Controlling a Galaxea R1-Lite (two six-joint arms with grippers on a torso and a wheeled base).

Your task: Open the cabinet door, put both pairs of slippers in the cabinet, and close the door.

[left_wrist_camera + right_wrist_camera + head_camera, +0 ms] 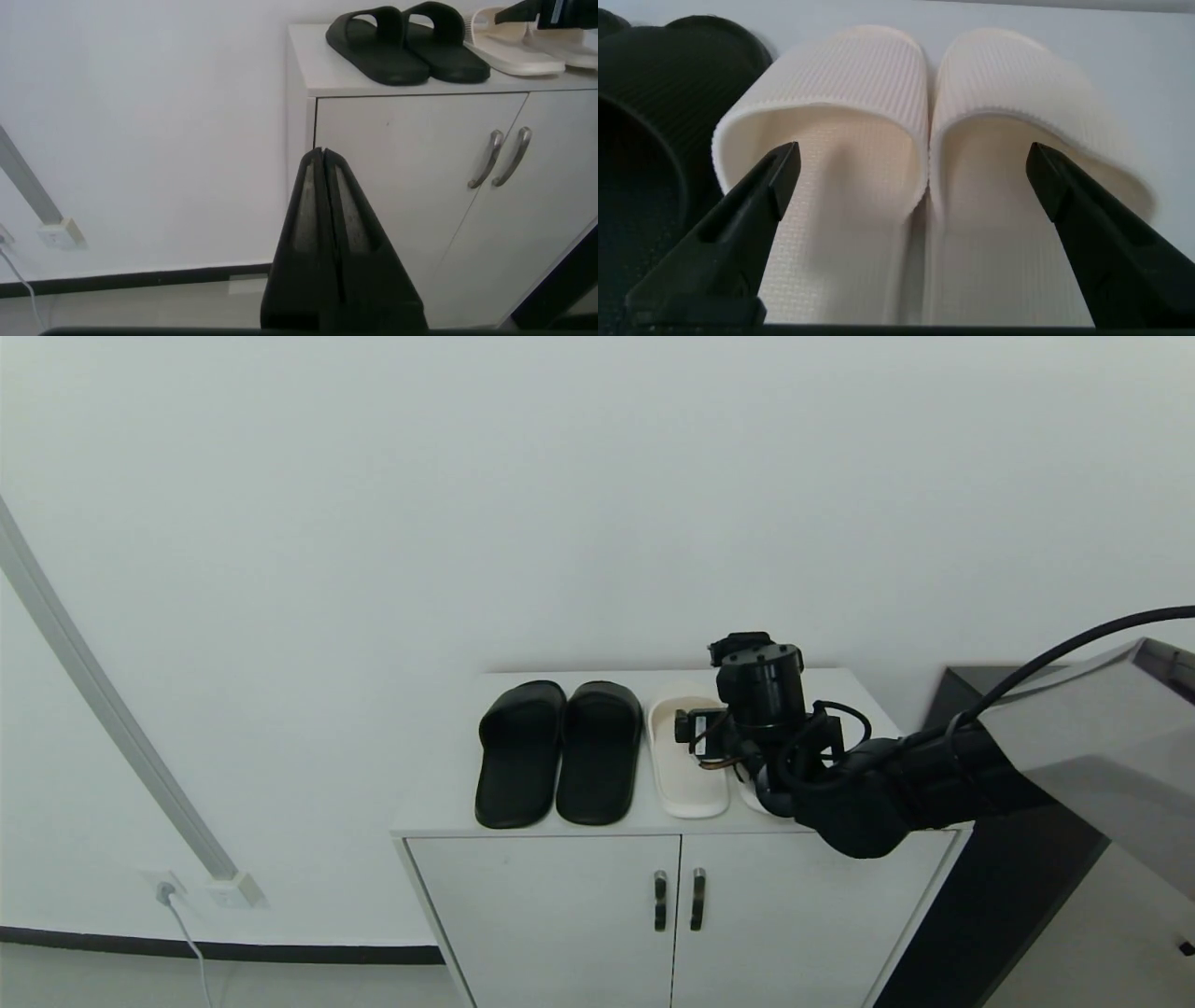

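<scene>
The white cabinet (439, 807) stands against the wall, and its two doors (551, 915) are both shut, with the two handles (679, 899) side by side in the middle. Both pairs of slippers lie on top of it, toes toward the wall. The black slippers (558, 753) are on the left part of the top. The white slippers (686, 784) lie just beside them on the right, and the two pairs are close but do not overlap.

The right gripper (911, 154) is above the white slippers (878, 84). Its fingers (738, 243) are spread wide and hold nothing. In the right wrist view only the inner sides of the white pair lie between the two fingers, one finger at the strap opening of each slipper. I cannot tell if the fingers touch them. The black slippers (654, 93) are just outside the gripper on one side.

The left gripper (323, 159) is off to the left of the cabinet, well apart from both pairs. Its fingers are pressed together with nothing between them. From there the black slippers (406, 42) and the white slippers (523, 51) are seen on the cabinet top.
</scene>
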